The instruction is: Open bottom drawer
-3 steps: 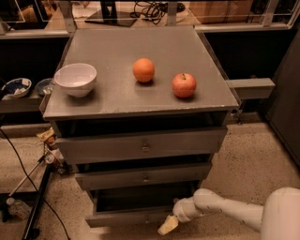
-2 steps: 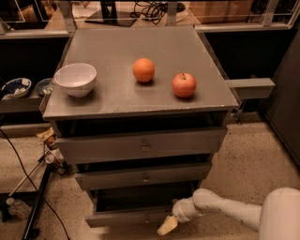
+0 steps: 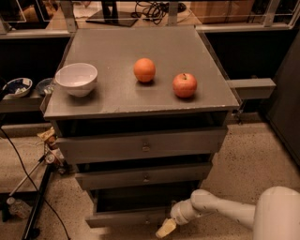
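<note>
Dim light, speckled floor [image 3: 255, 154], grey cabinet [image 3: 117, 101]

The pale, yellow-tipped tool [image 3: 166, 228] hangs low by the right end of the flat grey bottom drawer [image 3: 124, 219], just above the picture's lower edge. Whether it touches the drawer front cannot be told. The drawer's knob is too small and dim to make out. The white rounded robot arm [image 3: 225, 212] is cut off at the lower right corner. The gaps between drawers under the grey metal bench [image 3: 117, 49] are lost in shadow. A dark blue bowl [image 3: 16, 86] is blurred beside the left edge, and black cables [image 3: 154, 7] are clipped by the top edge.
</note>
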Controlling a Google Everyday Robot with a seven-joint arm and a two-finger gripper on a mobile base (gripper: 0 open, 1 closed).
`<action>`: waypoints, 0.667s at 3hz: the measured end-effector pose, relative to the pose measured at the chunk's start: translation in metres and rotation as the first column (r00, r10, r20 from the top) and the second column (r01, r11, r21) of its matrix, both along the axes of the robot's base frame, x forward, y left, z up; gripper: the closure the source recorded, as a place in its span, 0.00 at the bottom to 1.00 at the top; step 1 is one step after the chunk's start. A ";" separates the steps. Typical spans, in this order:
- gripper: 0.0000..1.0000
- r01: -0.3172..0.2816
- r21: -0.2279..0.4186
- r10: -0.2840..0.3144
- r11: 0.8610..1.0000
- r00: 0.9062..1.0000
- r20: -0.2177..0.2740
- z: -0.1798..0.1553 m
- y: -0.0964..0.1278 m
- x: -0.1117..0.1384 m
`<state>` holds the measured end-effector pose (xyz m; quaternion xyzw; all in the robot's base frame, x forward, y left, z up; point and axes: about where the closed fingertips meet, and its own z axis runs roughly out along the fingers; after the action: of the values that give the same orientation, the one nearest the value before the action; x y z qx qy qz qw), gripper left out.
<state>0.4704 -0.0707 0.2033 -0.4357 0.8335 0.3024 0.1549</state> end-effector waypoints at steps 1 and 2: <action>0.00 0.000 0.000 0.000 1.000 1.000 0.000 0.002 0.000 0.004; 0.00 0.000 0.000 0.000 1.000 1.000 0.000 0.004 0.001 0.007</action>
<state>0.4769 -0.0699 0.2069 -0.4356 0.8336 0.3024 0.1548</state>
